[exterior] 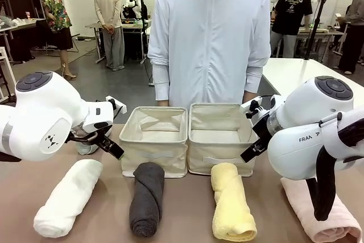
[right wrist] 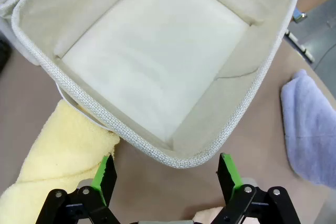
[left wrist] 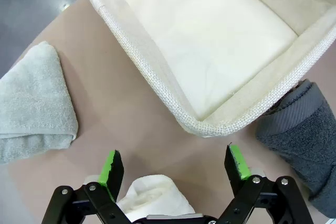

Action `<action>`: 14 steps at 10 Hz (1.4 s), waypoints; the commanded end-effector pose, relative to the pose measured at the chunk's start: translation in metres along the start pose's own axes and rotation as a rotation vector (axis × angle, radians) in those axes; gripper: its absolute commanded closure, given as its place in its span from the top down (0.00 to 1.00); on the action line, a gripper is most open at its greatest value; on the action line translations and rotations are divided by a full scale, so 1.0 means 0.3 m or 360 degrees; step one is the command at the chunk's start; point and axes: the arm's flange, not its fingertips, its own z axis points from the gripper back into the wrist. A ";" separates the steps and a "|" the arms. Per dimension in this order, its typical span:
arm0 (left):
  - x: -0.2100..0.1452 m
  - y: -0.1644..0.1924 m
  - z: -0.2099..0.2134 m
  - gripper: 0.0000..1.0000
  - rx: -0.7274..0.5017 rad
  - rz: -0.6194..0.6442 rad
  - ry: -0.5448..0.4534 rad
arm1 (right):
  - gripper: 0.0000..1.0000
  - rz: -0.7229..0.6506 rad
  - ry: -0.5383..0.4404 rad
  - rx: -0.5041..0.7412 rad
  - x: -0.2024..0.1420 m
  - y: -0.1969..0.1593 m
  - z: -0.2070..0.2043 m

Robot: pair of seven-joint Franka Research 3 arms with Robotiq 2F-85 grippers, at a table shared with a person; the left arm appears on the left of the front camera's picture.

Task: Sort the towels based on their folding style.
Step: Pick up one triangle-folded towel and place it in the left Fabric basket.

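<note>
In the front view the two cream bins [exterior: 162,108] stand empty. The white roll [exterior: 68,197], dark grey roll [exterior: 147,197], yellow roll [exterior: 232,203] and pink roll [exterior: 318,214] lie unsorted before them. In the left wrist view the left gripper [left wrist: 174,166] gapes empty, with the white roll between its fingers and the green-grey cone [left wrist: 31,103] outside one. In the right wrist view the right gripper [right wrist: 165,174] gapes empty, with the yellow roll beside one finger and the blue cone [right wrist: 310,124] beyond the other. By the look of it, all six towels remain to be sorted.

Front faces across table [exterior: 187,209]; wrist views close above shared bins [exterior: 153,155].
</note>
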 end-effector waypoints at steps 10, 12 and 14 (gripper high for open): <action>0.237 -0.152 0.726 1.00 0.0200 -0.0306 -0.0191 | 1.00 0.0031 -0.0144 -0.0237 0.111 0.033 0.662; 0.253 -0.134 0.732 1.00 0.0165 -0.0323 -0.0120 | 1.00 0.0031 -0.0144 -0.0237 0.111 0.033 0.662; 0.253 -0.134 0.732 1.00 0.0165 -0.0323 -0.0120 | 1.00 0.0031 -0.0144 -0.0237 0.111 0.033 0.662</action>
